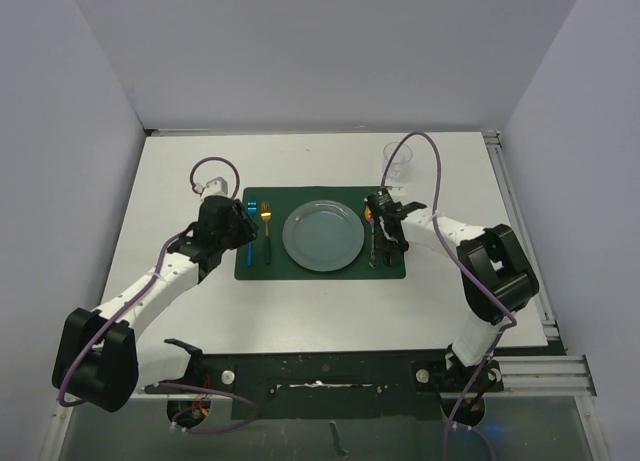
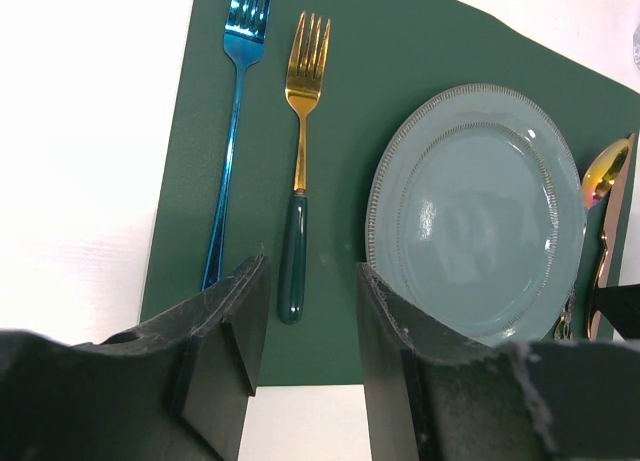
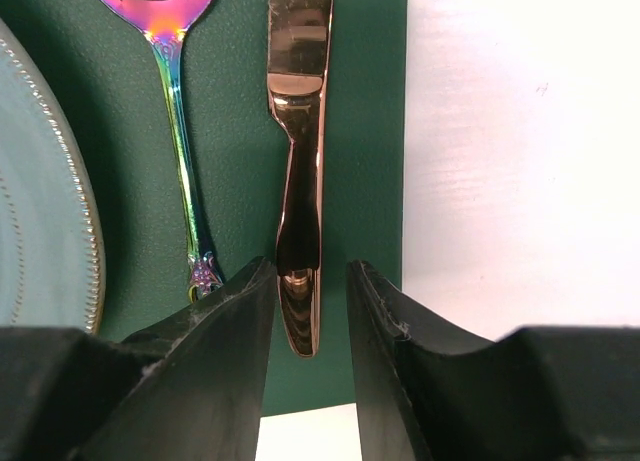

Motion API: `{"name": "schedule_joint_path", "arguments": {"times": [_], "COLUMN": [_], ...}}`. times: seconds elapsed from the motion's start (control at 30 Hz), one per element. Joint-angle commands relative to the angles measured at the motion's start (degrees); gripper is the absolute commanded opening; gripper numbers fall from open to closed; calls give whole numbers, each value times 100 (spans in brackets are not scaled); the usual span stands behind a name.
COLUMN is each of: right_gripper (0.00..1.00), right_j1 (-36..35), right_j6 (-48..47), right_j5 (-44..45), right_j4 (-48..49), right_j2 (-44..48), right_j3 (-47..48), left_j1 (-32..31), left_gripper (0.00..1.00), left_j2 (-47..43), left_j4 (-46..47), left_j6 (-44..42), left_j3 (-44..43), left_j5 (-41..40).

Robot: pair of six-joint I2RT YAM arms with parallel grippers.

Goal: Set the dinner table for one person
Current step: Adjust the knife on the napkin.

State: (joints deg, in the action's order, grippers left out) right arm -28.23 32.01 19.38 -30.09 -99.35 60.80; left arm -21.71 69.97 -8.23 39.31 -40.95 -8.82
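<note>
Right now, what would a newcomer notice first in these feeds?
The dark green placemat sits mid-way across the white dinner table, with a grey-blue plate at its centre. A blue fork and a gold fork lie left of the plate, an iridescent spoon and a copper knife to its right. The right gripper, open, straddles the knife's handle end.

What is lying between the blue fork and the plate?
The gold fork with the dark green handle lies between the blue fork and the plate, on the green placemat. The left wrist view shows it best.
</note>
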Motion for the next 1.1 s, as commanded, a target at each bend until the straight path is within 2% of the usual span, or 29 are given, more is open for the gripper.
{"name": "schedule_joint_path", "arguments": {"times": [0.0,0.8,0.93,1.07], "right_gripper": [35,26,20,4], "right_j1": [-25,37,30,35], "right_j6": [72,107,128,154], "right_j5": [163,97,87,69], "right_j4": [196,277,275,262], "right_j2": [-30,-144,-119,-52], "right_j3": [-65,-279,-302,-376], "left_j1": [-35,-35,-35,-36], "left_gripper": [37,37,37,37], "left_j2": [-81,-186,-161,-120], "left_j4": [301,243,260,291], "left_j6": [-55,-50,-40,-34], "left_j3": [-114,-176,-169,-152], "left_j5": [-62,-117,-112,-88]}}
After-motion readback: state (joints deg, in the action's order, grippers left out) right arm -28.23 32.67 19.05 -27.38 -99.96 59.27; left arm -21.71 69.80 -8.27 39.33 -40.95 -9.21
